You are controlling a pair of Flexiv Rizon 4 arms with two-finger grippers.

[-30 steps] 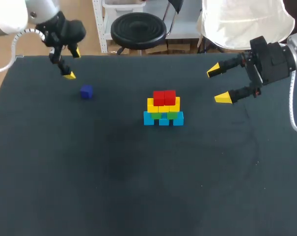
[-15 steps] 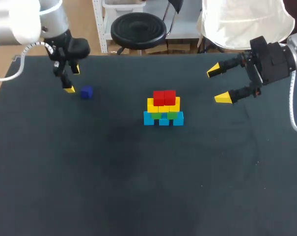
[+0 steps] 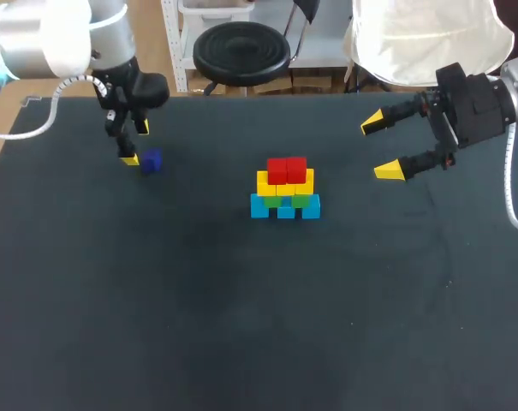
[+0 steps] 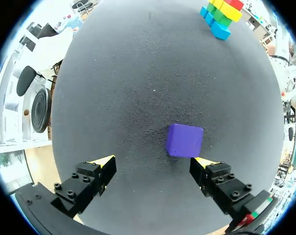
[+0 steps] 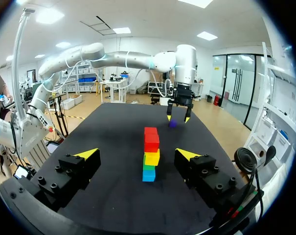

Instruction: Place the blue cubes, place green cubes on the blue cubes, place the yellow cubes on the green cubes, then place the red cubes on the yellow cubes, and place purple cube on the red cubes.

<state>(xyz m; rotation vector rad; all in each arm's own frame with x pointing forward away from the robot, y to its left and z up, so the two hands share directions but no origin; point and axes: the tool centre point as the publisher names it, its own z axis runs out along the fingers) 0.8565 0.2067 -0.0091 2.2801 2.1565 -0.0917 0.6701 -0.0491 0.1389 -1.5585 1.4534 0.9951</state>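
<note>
A purple cube [image 3: 151,160] lies alone at the table's far left. My left gripper [image 3: 137,144] hangs right over it, open; in the left wrist view the purple cube [image 4: 185,140] sits just ahead of the left gripper [image 4: 154,161], close to one fingertip, untouched. At the table's middle stands the stack [image 3: 285,188]: blue cubes [image 3: 284,208] at the bottom, then green [image 3: 303,201], yellow [image 3: 285,181] and red cubes [image 3: 286,169]. My right gripper [image 3: 380,147] stays open and empty to the stack's right. From the right wrist, the stack [image 5: 150,154] stands ahead of the right gripper [image 5: 137,153].
The dark table [image 3: 241,325] carries only the stack and the purple cube. Its far edge [image 3: 241,96] runs just behind both grippers.
My left gripper has moved down toward the purple cube. The right arm and the stack have not moved.
</note>
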